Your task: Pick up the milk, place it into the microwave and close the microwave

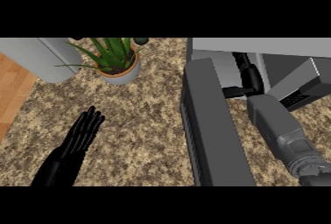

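Observation:
The microwave stands at the right of the counter with its dark grey door swung open toward me. My right forearm reaches past the right side of the door into the oven's cavity, and my right hand shows as a black shape inside it. Whether it holds anything is hidden, and no milk carton shows anywhere in the head view. My left hand rests open at the lower left above the speckled counter, fingers straight and pointing away from me.
A potted green plant stands at the back, left of the microwave. A large grey rounded object sits at the back left corner. The counter's left edge borders wooden floor.

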Robot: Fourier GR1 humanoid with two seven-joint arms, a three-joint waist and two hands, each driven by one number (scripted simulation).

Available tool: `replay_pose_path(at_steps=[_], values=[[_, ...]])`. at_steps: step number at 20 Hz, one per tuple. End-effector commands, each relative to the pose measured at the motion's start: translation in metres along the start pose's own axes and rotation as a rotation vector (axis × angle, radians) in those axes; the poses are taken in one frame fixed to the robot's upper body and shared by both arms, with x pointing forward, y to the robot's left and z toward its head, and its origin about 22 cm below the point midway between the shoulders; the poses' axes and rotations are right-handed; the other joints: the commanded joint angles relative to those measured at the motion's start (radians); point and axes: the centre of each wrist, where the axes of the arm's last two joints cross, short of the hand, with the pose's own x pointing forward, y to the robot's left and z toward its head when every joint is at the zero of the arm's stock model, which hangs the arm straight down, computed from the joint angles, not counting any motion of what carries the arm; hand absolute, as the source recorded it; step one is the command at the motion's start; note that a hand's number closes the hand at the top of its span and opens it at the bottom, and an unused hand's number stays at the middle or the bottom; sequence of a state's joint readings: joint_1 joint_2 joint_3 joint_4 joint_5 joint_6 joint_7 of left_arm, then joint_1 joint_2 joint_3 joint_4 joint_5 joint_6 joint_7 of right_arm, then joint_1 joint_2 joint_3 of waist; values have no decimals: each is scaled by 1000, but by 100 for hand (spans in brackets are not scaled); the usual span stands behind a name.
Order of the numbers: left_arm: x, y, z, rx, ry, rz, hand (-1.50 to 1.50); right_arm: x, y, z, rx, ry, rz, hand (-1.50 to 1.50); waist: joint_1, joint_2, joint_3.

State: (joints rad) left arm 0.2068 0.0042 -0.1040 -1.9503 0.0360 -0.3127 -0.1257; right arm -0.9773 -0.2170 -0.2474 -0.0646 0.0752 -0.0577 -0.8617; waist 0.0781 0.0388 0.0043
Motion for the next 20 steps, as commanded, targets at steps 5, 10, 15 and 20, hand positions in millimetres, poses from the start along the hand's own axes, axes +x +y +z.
replay_pose_path(at_steps=[5, 10, 15, 20], values=[[-9, -13, -20, -173, 51, -20, -150, -29, -16, 41, 40, 11, -117, -150, -45, -21, -2], [-25, -19, -35, -275, 57, -64, 150, -48, -4, 71, 56, -20, -125, -150, -57, -27, -2], [-36, -37, -36, -284, 135, -30, 150, -55, -17, 87, 99, -13, -148, -150, -85, -42, -5], [-73, -50, -43, -334, 166, -152, 150, -67, -33, 121, 86, -9, -143, -150, -94, -42, -5]])
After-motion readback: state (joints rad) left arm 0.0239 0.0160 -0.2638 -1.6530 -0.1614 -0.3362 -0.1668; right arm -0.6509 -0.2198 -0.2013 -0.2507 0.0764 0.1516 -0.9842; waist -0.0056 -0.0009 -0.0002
